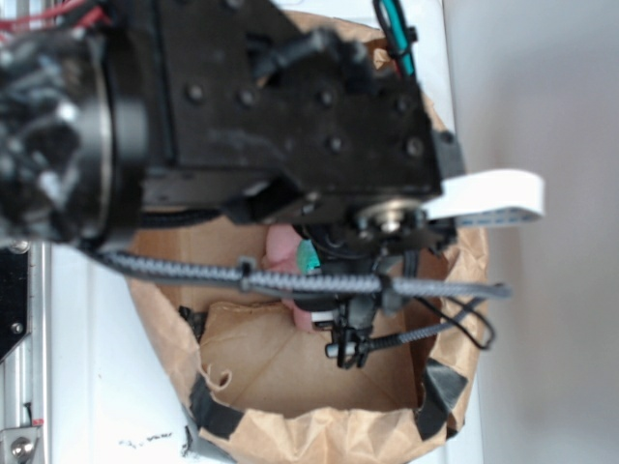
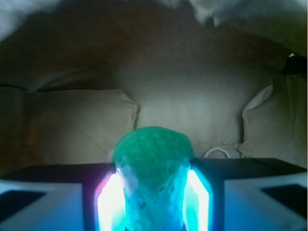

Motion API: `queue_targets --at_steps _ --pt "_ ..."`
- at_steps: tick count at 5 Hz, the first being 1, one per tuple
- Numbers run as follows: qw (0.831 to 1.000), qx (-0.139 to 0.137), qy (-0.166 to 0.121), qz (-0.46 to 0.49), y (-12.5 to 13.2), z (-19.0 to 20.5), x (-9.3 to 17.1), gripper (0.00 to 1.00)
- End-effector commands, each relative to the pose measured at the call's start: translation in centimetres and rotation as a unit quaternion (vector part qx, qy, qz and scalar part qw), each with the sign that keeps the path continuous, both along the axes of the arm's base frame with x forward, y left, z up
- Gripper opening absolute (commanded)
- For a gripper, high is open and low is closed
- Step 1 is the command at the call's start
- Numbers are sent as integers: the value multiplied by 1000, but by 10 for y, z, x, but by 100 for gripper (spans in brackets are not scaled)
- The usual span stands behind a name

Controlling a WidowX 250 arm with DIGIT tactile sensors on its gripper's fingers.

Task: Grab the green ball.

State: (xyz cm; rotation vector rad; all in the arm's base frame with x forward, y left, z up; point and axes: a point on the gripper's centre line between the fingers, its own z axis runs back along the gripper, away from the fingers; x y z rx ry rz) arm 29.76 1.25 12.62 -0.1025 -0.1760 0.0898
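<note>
brown paper-lined bin (image 1: 319, 425), crumpled walls, black tape (image 1: 218, 411) at rim corners; pink plush (image 1: 282, 249) inside; white tabletop (image 1: 106, 377) beneath

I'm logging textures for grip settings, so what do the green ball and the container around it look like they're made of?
Green ball: seems soft, a matte, pebbly surface like yarn or foam; the blur leaves it open. It sits between the gripper fingers, which press on both its sides. Container: looks like brown kraft paper, matte and creased, with a rolled rim and dark tape patches.
</note>
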Motion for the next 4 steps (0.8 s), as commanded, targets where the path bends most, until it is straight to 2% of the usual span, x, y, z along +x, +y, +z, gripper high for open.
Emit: queue_targets --at_steps 1,2,3,4 --pt "999 9 -50 0 10 57 -4 0" --pt "998 4 -64 -22 8 64 -15 0" --pt "995 16 -88 -34 3 64 -26 0" --pt "995 25 -90 -34 0 66 -29 0"
